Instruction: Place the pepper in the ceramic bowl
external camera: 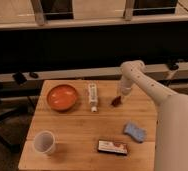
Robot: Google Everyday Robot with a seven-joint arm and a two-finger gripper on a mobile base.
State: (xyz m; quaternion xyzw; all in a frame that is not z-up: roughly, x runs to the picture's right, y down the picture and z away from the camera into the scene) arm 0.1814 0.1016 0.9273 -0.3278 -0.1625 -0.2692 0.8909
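Wooden table [77, 127] under dim light, dark wall [82, 50] and a pale ledge behind. At far right, gripper [120, 97] low over the wood, pinched tight on pepper [116, 102]. Ceramic bowl [62, 98] well apart to the left, beyond white tube [92, 96]. Nearer front: cup [44, 142], blue sponge [135, 131], flat packet [112, 146].

Wood, glaze and smooth shell

We see a matt wooden table [77, 150], a glossy glazed ceramic bowl [62, 96], a smooth white cup [44, 142], a soft-looking blue sponge [135, 131], and the smooth white-shelled arm [152, 90], its gripper [120, 98] closed down at the dull dark red pepper [116, 102].
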